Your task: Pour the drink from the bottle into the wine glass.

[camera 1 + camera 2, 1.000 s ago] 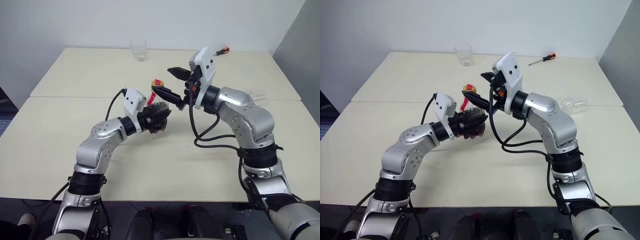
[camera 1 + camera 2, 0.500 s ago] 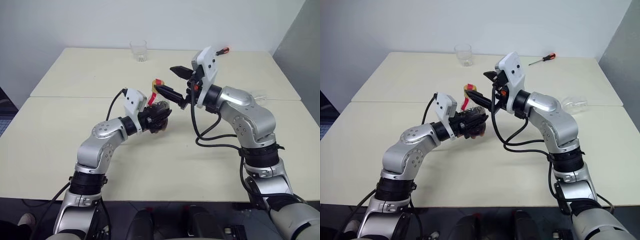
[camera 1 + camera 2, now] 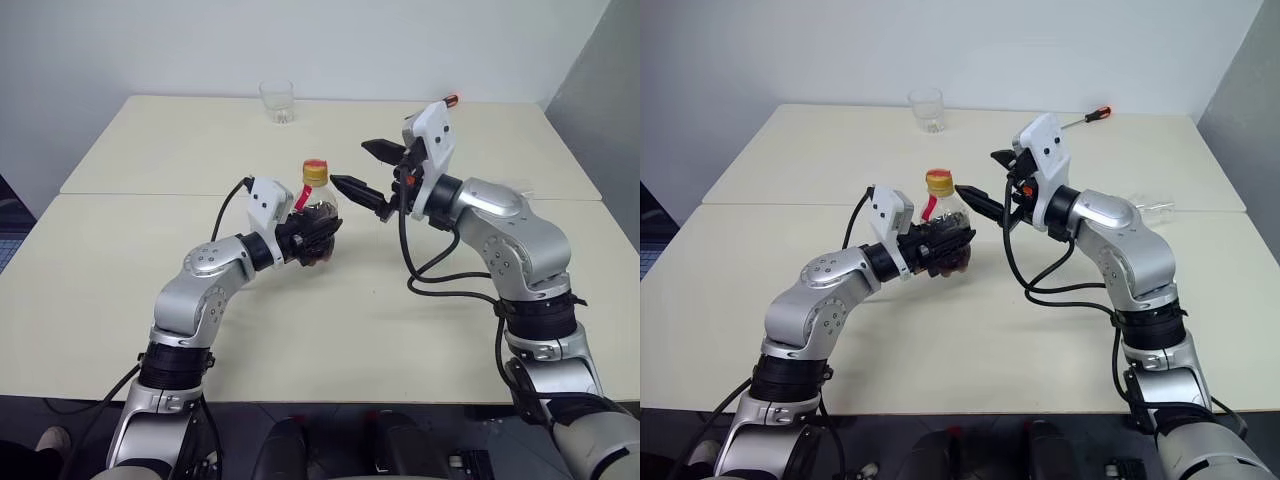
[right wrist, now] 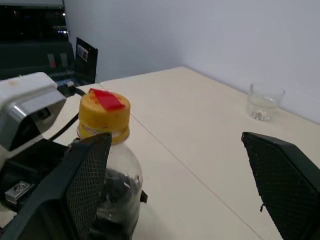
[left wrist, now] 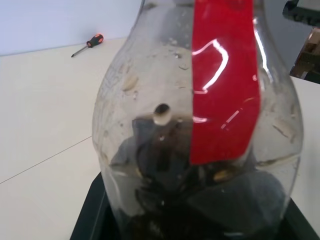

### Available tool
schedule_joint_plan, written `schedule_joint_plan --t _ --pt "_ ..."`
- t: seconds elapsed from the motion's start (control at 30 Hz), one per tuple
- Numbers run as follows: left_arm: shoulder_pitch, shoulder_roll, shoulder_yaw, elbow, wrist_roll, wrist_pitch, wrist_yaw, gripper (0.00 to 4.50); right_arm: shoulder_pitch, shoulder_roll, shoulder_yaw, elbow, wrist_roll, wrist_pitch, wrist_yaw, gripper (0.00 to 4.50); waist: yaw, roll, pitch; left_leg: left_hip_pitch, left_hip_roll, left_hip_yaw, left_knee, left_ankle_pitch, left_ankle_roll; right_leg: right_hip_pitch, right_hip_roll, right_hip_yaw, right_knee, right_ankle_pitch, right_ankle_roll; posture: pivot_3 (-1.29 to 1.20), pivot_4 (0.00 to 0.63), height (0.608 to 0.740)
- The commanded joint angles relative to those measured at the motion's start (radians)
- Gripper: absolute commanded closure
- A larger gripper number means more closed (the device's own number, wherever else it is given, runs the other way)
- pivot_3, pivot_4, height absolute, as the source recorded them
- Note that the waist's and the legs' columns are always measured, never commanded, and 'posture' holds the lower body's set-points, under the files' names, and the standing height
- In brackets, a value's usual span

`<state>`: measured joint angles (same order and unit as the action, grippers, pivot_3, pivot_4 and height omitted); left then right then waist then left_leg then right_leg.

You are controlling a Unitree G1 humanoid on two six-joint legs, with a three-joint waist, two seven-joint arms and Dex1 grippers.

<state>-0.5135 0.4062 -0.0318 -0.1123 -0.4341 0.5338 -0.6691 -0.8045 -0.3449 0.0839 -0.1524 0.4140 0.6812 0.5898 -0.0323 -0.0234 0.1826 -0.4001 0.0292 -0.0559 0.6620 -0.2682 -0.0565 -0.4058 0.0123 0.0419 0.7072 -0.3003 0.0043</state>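
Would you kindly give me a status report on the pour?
Left gripper shut on bottle, upright, cap on. Right gripper open beside cap. Wine glass lying behind right arm.

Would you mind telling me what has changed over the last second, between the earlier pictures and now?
The right gripper, open, has drawn back to the robot's right, away from the bottle's cap, which now shows clear of its fingers and is on the neck. The left gripper stays shut on the bottle, in place. The tumbler and screwdriver have not moved.

A clear tumbler (image 3: 277, 101) and a red-handled screwdriver (image 3: 1085, 118) lie well apart — both on the cream table (image 3: 150, 290).
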Motion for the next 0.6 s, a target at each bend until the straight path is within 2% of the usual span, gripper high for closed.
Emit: schedule_joint_plan --t 0.03,0.33,0.6 --pt "-0.029 0.001 0.019 -0.032 -0.003 -0.033 -0.011 2.53 -0.005 -0.019 -0.028 -0.045 0.006 -0.006 0.006 0.06 0.0 0.0 0.0 0.0 0.0 0.0 0.0 0.0 0.0 0.0 0.0 0.0 0.0 0.0 0.0 0.0 0.15 0.74" --pt "-0.038 0.001 0.017 -0.022 -0.001 -0.035 -0.016 2.53 0.026 -0.036 -0.033 -0.067 0.038 -0.003 0.033 0.06 0.0 0.0 0.0 0.0 0.0 0.0 0.0 0.0 0.0 0.0 0.0 0.0 0.0 0.0 0.0 0.0 0.15 0.74" --pt "-0.045 -0.006 0.017 -0.018 0.003 -0.036 -0.013 2.53 0.008 0.01 -0.056 -0.101 0.113 0.026 0.023 0.06 0.0 0.0 0.0 0.0 0.0 0.0 0.0 0.0 0.0 0.0 0.0 0.0 0.0 0.0 0.0 0.0 0.15 0.74"
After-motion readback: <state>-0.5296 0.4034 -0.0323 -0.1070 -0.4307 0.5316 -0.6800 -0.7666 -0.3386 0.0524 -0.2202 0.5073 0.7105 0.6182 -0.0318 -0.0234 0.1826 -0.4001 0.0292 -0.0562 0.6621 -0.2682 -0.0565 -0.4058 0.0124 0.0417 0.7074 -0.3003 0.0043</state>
